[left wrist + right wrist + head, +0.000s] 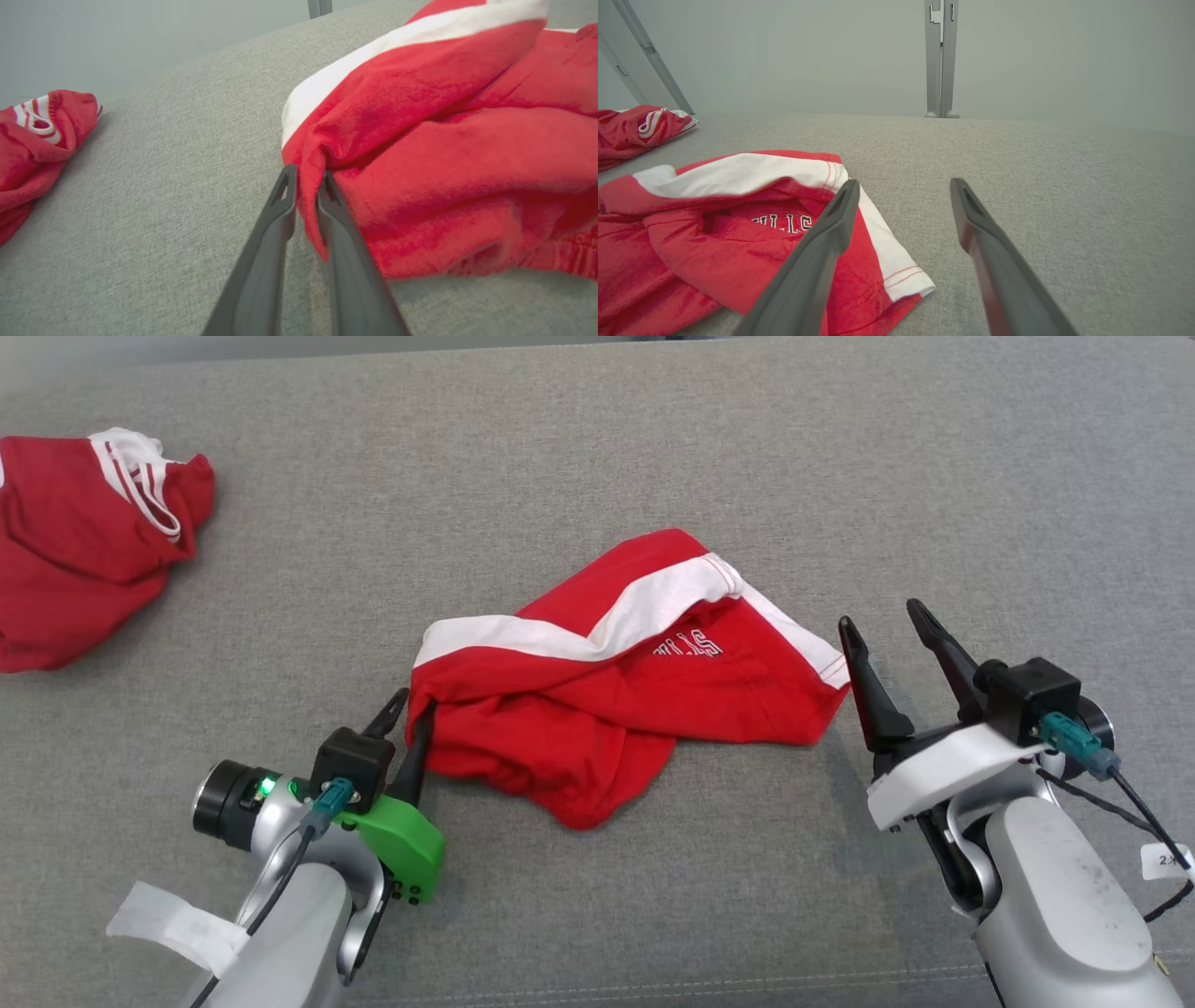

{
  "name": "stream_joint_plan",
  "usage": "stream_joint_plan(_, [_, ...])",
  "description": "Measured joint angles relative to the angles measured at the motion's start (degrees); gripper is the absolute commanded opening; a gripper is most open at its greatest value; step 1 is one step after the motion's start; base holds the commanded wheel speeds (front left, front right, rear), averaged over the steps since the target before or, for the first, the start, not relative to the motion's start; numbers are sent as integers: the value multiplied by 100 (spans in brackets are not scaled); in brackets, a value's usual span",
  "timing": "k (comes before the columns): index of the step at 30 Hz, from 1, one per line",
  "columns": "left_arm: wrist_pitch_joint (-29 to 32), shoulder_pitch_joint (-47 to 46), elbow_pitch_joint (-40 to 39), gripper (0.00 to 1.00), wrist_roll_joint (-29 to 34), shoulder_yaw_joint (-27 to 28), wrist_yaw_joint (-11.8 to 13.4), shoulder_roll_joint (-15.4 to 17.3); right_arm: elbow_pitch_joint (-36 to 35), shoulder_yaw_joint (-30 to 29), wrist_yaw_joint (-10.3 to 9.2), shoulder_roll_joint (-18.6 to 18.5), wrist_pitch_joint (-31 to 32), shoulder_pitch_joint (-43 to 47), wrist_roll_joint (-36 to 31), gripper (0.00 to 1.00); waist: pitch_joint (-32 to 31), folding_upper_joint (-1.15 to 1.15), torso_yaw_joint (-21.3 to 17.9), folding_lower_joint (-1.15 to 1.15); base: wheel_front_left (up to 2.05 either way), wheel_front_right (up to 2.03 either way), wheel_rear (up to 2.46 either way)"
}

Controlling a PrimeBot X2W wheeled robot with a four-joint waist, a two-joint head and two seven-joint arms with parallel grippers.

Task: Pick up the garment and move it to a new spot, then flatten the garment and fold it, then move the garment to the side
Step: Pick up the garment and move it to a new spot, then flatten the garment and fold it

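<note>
My left gripper [416, 704], low at the near left, is pinched closed on the left edge of the crumpled red cloth garment with white bands [635, 709]. My right gripper [879, 616], fingers spread wide and holding nothing, sits just beside the garment's right hem. The garment lies in the middle of the grey woven fabric surface [579, 457]. Farther off, at the left, lies a second bunched red-and-white garment [84, 569].

Surface [653, 448]: garment [616, 681] at the middle. Second garment [84, 551] at the far left, well apart from the first. Left gripper [415, 705] at the garment's left edge, a fold between its fingers. Right gripper [882, 621] just beside the garment's right edge. Post [941, 60] behind the surface's far edge.
</note>
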Motion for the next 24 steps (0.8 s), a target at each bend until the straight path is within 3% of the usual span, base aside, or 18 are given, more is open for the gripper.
stream_joint_plan(16, [-16, 133, -1168, 100, -410, 508, 18, -475, 948, -66, 100, -93, 1079, -1053, 1280, 100, 69, 0, 653, 0, 0, 0, 0])
stream_joint_plan(24, [-18, 297, -1612, 100, -405, 509, 16, -492, 1215, 713, 101, -483, 1689, -1388, 1637, 100, 121, 0, 997, 0, 0, 0, 0])
